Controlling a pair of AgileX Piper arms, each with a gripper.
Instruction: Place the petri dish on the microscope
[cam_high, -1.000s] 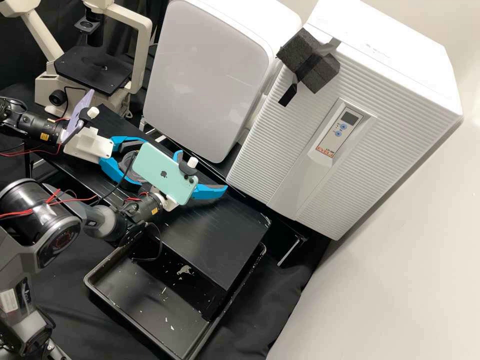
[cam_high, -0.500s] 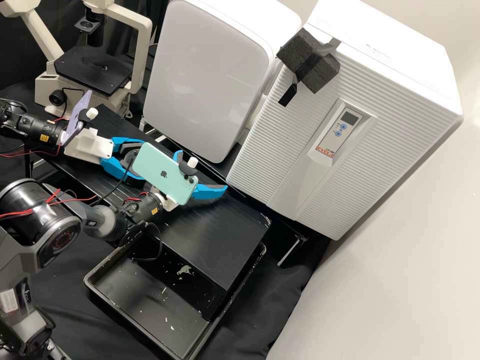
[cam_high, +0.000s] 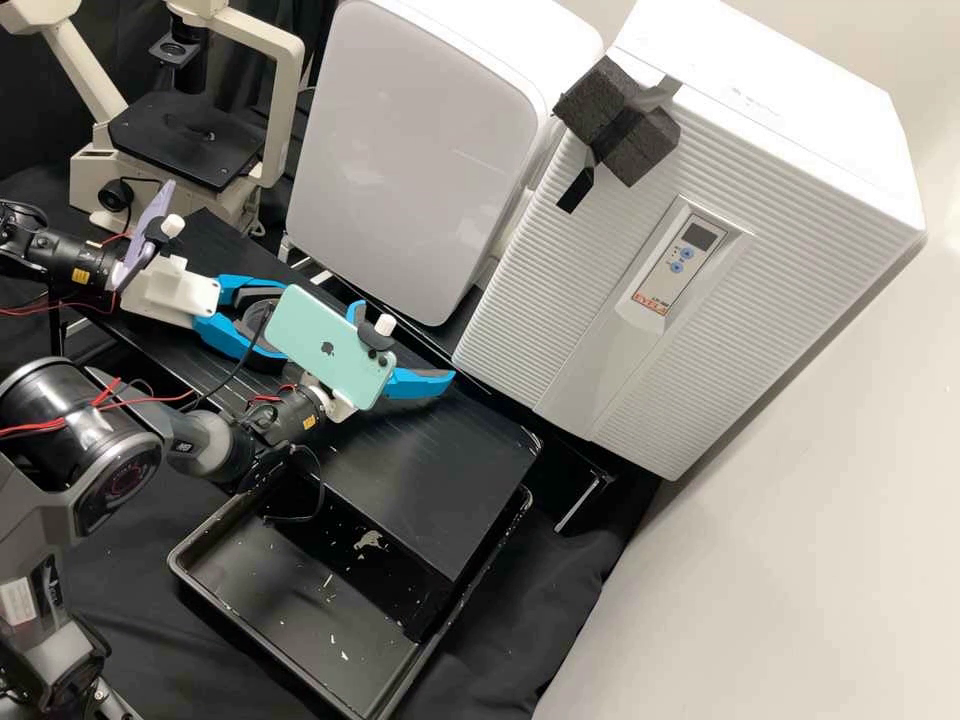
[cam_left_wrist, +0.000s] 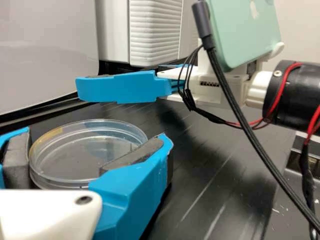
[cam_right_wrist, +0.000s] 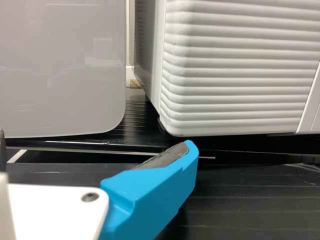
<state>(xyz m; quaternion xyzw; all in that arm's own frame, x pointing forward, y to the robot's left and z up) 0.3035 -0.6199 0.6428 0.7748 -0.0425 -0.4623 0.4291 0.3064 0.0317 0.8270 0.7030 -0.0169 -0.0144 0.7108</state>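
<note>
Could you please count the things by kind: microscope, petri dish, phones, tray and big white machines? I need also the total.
Microscope: 1
Petri dish: 1
Phones: 2 (mint phone, lilac phone)
Tray: 1
White machines: 2 (smooth one, ribbed one)
Total: 7

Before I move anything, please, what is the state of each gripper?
Left gripper: closed on the petri dish, one finger on either side.
Right gripper: open, fingers well apart, holding nothing.
</note>
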